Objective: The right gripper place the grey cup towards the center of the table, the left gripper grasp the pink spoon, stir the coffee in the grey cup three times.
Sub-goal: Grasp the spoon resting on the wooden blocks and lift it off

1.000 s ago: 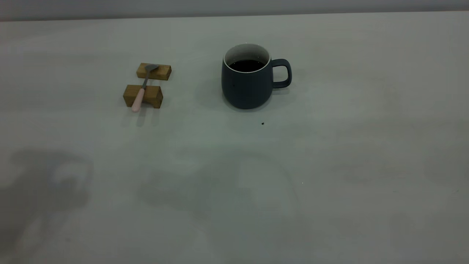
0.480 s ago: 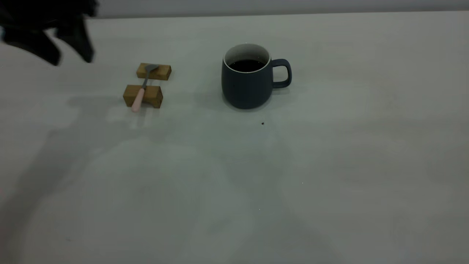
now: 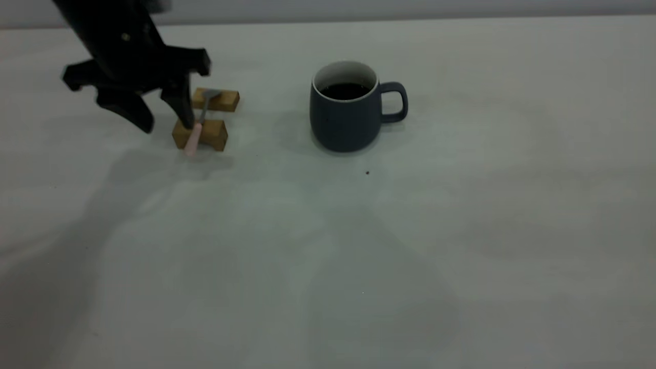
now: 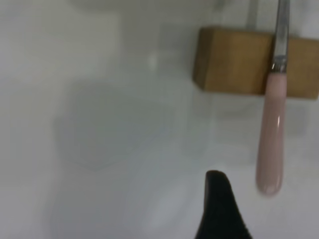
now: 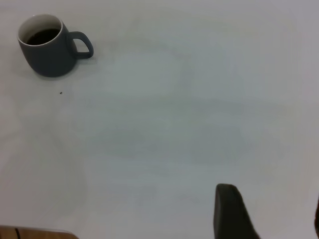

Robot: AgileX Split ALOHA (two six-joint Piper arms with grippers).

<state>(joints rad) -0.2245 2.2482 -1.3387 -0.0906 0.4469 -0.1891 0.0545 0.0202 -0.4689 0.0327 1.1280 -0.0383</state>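
- I have the left gripper beside the spoon, fingers spread wide and holding nothing.
- The spoon lies across two wooden blocks: its bowl rests on the far block, its neck crosses the near block, and its pink handle sticks out past the near block over the table.
- From outside, one fingertip is right by the spoon where it crosses the near block; the other fingertip hangs off to the side away from the spoon. So the spoon is not yet between the fingers.
- In the wrist view one finger points up beside the handle's free end, with the spoon off to one side of it. I cannot see the second finger there.
- My read: I need to slide sideways toward the spoon until the handle sits between the fingers, then drop and close on the pink part that overhangs the block.
- Gripping that free end looks safest; closing over the block risks pinching wood or nudging the block and rolling the spoon off.
- A slow close, I judge, since the handle is slim and rounded and could squirt out.
- The cup stands upright, well away from the spoon, handle turned away from it, coffee dark inside.
- The right gripper is parked far from the cup, holding nothing; I cannot tell how open it is.
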